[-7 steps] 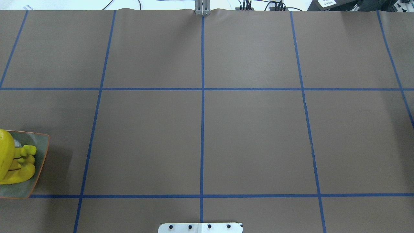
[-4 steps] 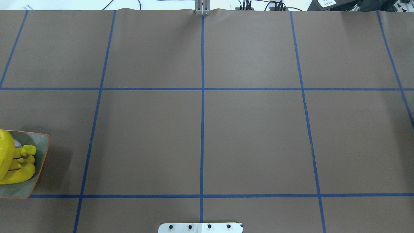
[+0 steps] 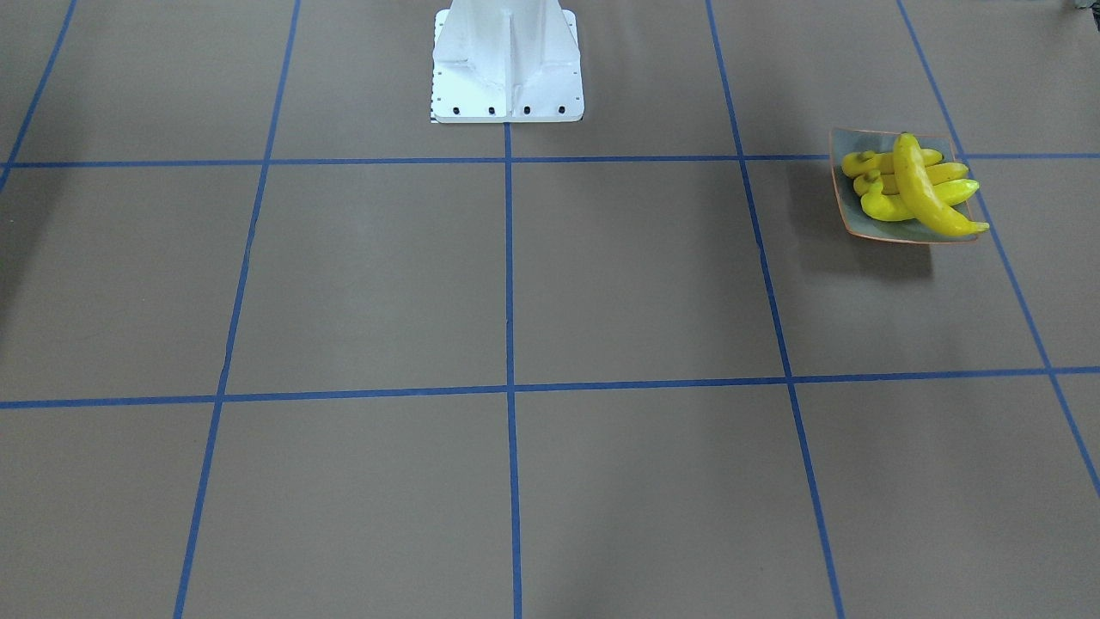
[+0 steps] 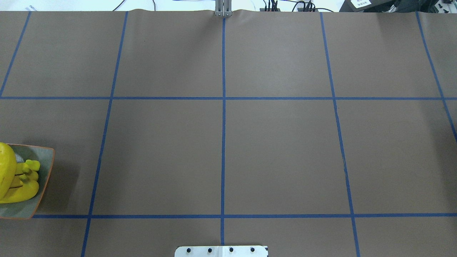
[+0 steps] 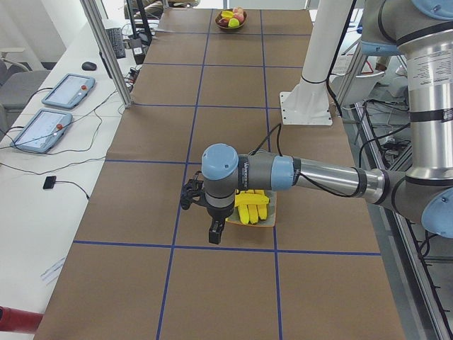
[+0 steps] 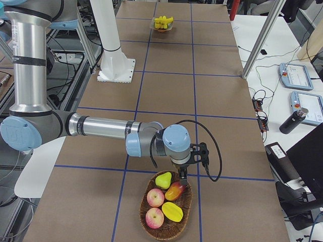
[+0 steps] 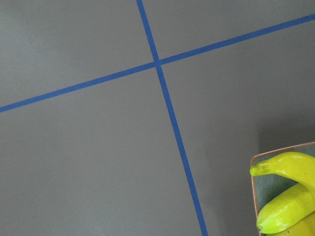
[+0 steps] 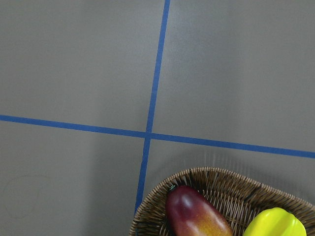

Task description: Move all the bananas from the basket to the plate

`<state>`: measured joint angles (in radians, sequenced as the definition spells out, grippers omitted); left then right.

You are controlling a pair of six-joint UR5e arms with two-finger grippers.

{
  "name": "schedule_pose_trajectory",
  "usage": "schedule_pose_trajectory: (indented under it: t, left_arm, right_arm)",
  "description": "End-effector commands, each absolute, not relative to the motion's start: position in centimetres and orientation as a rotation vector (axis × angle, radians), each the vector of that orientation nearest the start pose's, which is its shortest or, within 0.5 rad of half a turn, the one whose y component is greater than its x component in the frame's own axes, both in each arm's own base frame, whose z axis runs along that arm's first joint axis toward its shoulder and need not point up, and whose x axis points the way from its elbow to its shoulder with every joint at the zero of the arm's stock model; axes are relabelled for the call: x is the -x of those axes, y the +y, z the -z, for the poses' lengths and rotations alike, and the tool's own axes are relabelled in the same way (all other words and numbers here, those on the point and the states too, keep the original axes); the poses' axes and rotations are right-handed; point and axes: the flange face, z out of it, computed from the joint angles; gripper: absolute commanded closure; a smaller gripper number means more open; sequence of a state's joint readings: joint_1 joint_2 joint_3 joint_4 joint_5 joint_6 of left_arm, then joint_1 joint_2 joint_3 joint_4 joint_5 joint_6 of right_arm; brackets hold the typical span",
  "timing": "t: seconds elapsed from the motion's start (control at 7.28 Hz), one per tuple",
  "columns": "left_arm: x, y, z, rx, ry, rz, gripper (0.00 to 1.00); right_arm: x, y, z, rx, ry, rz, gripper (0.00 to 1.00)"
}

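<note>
Several yellow bananas (image 3: 911,193) lie piled on the grey-green plate (image 3: 846,215) with an orange rim. They also show at the overhead view's left edge (image 4: 18,182) and in the left wrist view (image 7: 290,196). The left gripper (image 5: 214,237) hangs just beside the plate (image 5: 267,223), on its outer side, apart from the bananas (image 5: 251,207). The right gripper (image 6: 180,174) hangs over the near rim of the wicker basket (image 6: 169,227). Both grippers show only in side views, so I cannot tell whether they are open or shut.
The basket (image 8: 221,182) holds a pear (image 6: 162,180), apples (image 6: 155,197), a mango (image 8: 197,216) and a yellow fruit (image 8: 273,226); no banana shows in it. The white robot base (image 3: 507,60) stands at mid-table. Blue tape lines grid the brown table.
</note>
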<state>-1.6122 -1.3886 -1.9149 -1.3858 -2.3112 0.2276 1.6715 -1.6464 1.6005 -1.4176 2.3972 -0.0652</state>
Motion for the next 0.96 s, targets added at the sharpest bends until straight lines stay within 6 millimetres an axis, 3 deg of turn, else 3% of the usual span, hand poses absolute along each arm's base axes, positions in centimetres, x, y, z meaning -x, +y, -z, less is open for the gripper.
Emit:
schedule_pose_trajectory:
  t: [0.0,0.27,0.41,0.55,0.82]
  left_arm:
    - [8.5,-38.7,-60.3,-0.026,0.837,-0.074,0.0]
    - [8.7,-39.1,-59.4,-0.054,0.833,-0.003,0.0]
    - [8.6,-39.2,-60.5,-0.036,0.832,0.004,0.0]
    - [8.7,-38.8,-60.2,-0.044,0.823,-0.002,0.0]
    - [8.7,-37.7,-61.3,-0.021,0.812,0.004,0.0]
  right_arm:
    - [-10.2,-43.2,-67.2,-0.141,-0.804,0.004,0.0]
    - [-10.6,-42.2,-67.4,-0.134,-0.752,-0.001,0.0]
    - [-10.6,-42.1,-67.6,-0.124,-0.738,-0.01,0.0]
    - [-10.7,-42.6,-66.7,-0.098,-0.734,-0.025,0.01]
    - [-10.7,-43.1,-62.6,-0.068,-0.736,-0.035,0.01]
